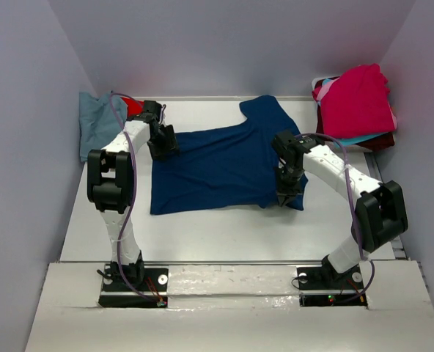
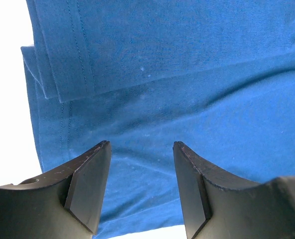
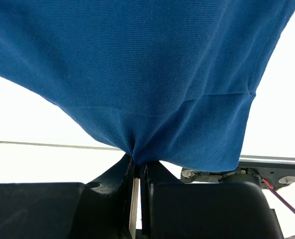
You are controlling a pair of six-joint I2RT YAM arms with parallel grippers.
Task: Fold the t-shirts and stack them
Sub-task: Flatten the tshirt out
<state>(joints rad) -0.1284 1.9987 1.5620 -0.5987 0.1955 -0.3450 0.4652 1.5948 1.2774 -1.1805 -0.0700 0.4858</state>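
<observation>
The navy t-shirt [image 1: 217, 165] lies spread flat in the middle of the counter [image 1: 202, 235]. The right jaws are pinched tight on its hem toward the counter's right edge, the cloth gathered there. The left jaws stand apart over the shirt's left side, holding nothing. A magenta t-shirt [image 1: 360, 99] is heaped in the far right corner.

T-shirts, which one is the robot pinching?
The navy t-shirt spread flat mid-table: the right gripper is shut on its corner. The left heap and right heap at the back are untouched.

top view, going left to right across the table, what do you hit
blue-grey shirt → left gripper → navy shirt → right gripper → shirt pile
</observation>
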